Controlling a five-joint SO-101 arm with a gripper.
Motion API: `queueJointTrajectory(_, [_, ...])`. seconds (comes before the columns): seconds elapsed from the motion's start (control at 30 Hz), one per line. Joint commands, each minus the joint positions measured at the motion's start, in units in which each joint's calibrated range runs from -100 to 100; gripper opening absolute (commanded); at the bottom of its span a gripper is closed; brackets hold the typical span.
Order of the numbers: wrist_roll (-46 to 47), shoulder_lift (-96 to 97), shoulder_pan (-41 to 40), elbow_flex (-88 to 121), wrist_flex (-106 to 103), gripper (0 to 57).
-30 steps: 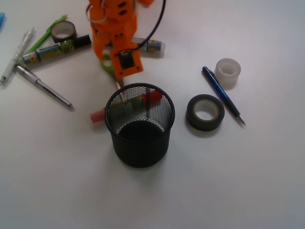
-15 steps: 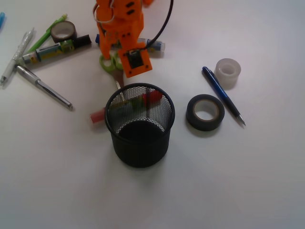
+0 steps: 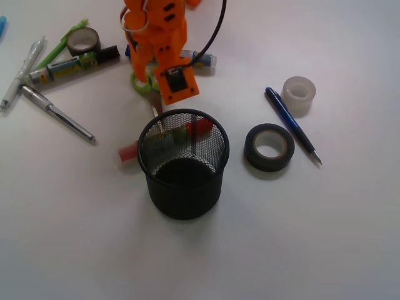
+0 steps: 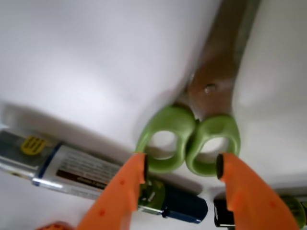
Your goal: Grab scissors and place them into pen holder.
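Scissors (image 4: 189, 143) lay flat on white table (image 3: 325, 237), just behind black wire-mesh pen holder (image 3: 184, 164). Mostly hidden under orange gripper (image 3: 145, 80) in front view; only lime-green loops and part of blades peeked out. Shown plainly from wrist: two glossy plastic loops, dull silver blades, pivot rivet. Gripper (image 4: 180, 165) spread apart, one fingertip at each loop's outer side, not clamped. Marker (image 4: 96, 177) lay beyond.

White counter (image 3: 337, 237) scattered with desk items.
The pen holder (image 3: 184, 164) stands mid-counter. Just behind it lie the scissors (image 3: 145, 85); a red-capped marker (image 3: 129, 151) lies at its left; black tape (image 3: 269, 147), a blue pen (image 3: 292, 124) and clear tape (image 3: 299, 95) to its right; pens and markers (image 3: 57, 67) far back-left.
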Motion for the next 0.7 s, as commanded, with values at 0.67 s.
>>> queueJointTrajectory(0.67, [-0.1, 0.84, 2.57, 6.9, -7.14, 16.5])
